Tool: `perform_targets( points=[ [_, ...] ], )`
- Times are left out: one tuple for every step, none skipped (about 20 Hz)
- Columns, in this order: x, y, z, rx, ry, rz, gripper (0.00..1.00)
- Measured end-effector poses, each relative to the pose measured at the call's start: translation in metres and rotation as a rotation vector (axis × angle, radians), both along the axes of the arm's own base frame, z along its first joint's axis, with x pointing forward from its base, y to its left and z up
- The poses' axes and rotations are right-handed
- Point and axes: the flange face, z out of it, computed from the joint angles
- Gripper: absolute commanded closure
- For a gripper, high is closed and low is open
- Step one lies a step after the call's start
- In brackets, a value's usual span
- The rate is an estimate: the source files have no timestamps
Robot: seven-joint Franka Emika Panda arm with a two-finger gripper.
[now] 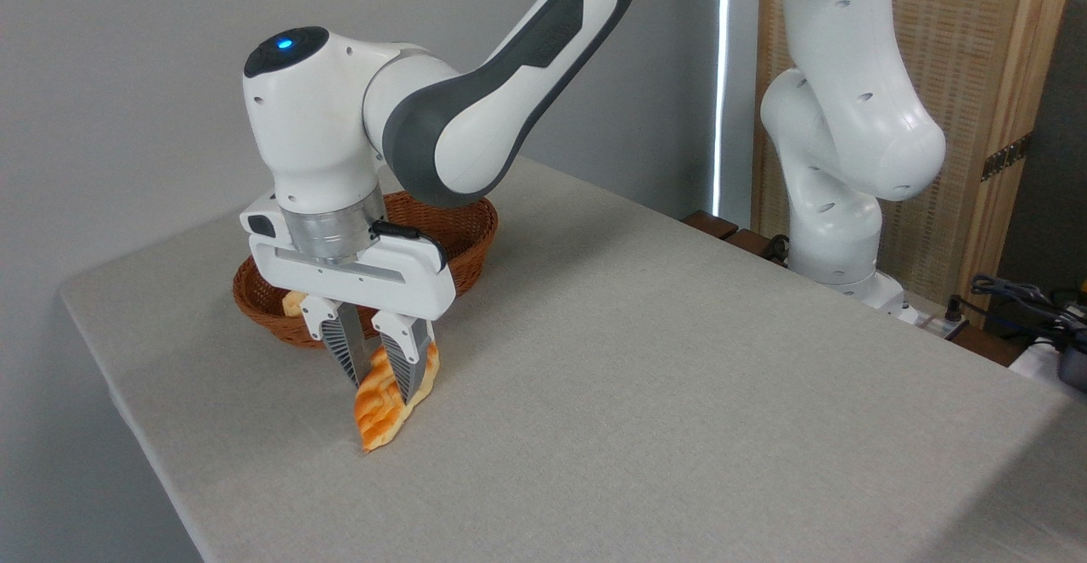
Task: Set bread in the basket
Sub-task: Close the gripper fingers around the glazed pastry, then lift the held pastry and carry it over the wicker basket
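A white robot arm's gripper (384,386) pinches the bread (386,406) between its fingers, long axis tilted, lower tip touching or just above the grey table (645,376). The basket (471,236) sits just behind the gripper, partly hidden by the wrist, so the bread likely needs lifting up and back.

1 fixed camera, raised, off the table (679,359) corner, angled down, fairly near
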Motion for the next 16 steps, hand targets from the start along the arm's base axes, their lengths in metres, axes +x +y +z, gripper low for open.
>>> perform_targets(
  points=[
    [0.000, 0.000, 0.002, -0.001, -0.003, 0.000, 0.58],
    [0.001, 0.000, 0.003, -0.001, -0.005, 0.000, 0.58],
    [0.001, 0.001, 0.006, -0.002, -0.011, 0.000, 0.58],
    [0.001, 0.001, 0.008, -0.003, -0.014, 0.001, 0.58],
    [0.002, 0.002, 0.012, -0.005, -0.023, 0.002, 0.57],
    [0.003, 0.004, 0.016, -0.006, -0.030, 0.004, 0.57],
    [0.003, 0.006, 0.019, -0.007, -0.034, 0.005, 0.57],
    [0.003, 0.008, 0.024, -0.009, -0.042, 0.005, 0.57],
    [0.003, 0.010, 0.026, -0.010, -0.047, 0.005, 0.56],
    [0.003, 0.012, 0.031, -0.011, -0.055, 0.007, 0.56],
    [0.002, 0.014, 0.034, -0.012, -0.059, 0.010, 0.55],
    [0.003, 0.019, 0.040, -0.013, -0.069, 0.017, 0.55],
    [0.004, 0.024, 0.047, -0.015, -0.083, 0.025, 0.55],
    [0.005, 0.027, 0.052, -0.016, -0.092, 0.030, 0.55],
    [0.008, 0.032, 0.062, -0.018, -0.111, 0.040, 0.55],
    [0.010, 0.038, 0.071, -0.020, -0.128, 0.049, 0.54]
  ],
)
